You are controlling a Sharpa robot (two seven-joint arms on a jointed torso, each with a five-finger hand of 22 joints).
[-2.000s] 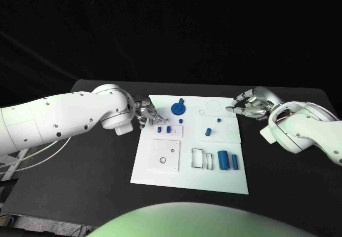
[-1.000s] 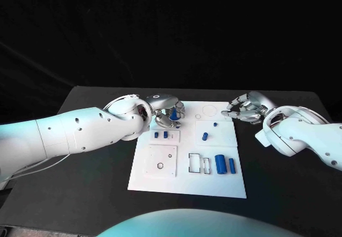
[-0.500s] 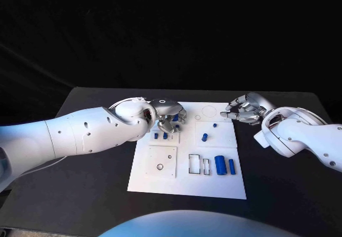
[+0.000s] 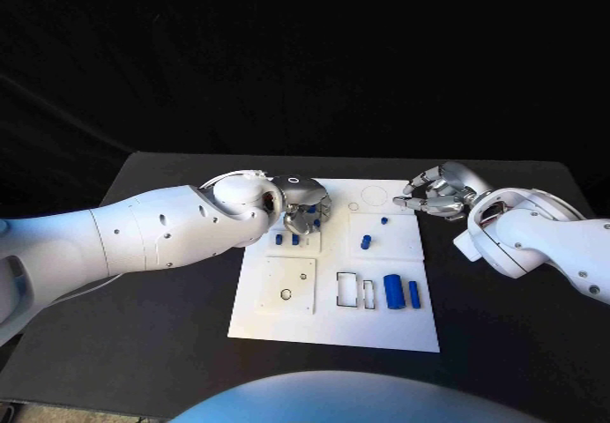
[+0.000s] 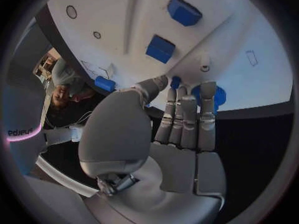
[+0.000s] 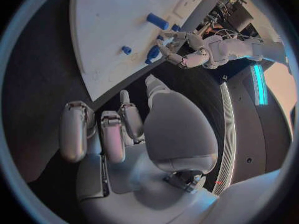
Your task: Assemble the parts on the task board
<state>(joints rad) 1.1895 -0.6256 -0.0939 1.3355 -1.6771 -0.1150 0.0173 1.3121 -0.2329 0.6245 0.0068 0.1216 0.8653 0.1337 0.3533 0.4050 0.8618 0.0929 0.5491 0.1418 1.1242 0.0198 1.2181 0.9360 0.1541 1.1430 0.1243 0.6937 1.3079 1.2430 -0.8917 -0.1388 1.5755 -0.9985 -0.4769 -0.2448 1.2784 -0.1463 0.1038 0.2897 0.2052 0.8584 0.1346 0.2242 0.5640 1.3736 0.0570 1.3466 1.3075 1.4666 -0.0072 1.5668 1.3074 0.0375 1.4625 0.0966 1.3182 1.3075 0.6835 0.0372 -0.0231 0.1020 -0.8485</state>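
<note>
- Head view showed the left hand over the far-left corner of the task board, fingers curled down around a blue knobbed part that sat there.
- Left wrist view had those fingers close together and reaching onto that round blue part; whether they had actually pinched it I could not tell.
- Two small blue blocks lay just beside that hand on the board, and two blue cylinders lay side by side near the board's near-right corner, next to outlined rectangular slots.
- The right hand hovered off the board's far-right edge, fingers curled inward, nothing visible in them.
- Judging by looks, the parts were small, rigid plastic pieces: light, not fragile, but smooth enough to slip or roll.
- The knobbed part would probably be best taken at its raised stem, pinched from opposite sides.
- The cylinders would likely want a grip across their middle, since they could roll away under a glancing touch.
</note>
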